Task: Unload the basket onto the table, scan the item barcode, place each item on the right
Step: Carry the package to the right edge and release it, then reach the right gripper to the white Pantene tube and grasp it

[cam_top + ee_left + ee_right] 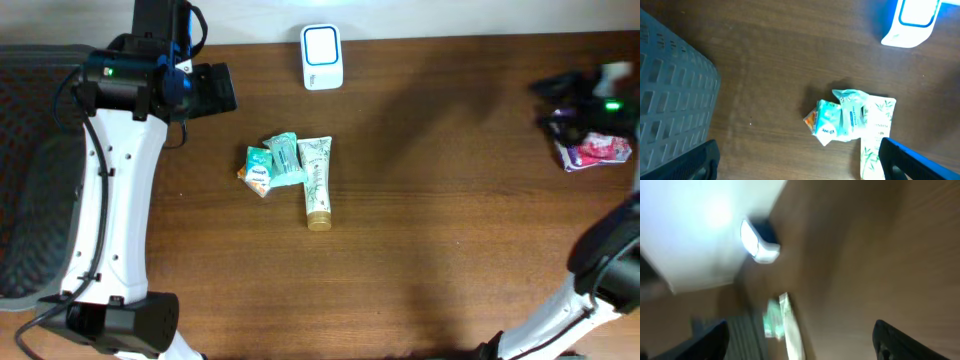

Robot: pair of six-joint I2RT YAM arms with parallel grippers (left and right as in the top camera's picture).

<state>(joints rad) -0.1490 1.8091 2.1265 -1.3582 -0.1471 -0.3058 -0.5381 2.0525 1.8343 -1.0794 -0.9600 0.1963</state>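
Tube lies front-to-back, gold cap toward robot; left pincer and right pincer wide.

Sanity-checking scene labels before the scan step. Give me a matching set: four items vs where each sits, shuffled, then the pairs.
Items:
1. white scanner
2. tube
3. teal packets
4. pink pack

Places:
A. far right edge
B. back edge, centre
C. middle, lying flat, gold-capped
D. bunched against the tube's side

Pairs: 1-B, 2-C, 3-D, 4-A
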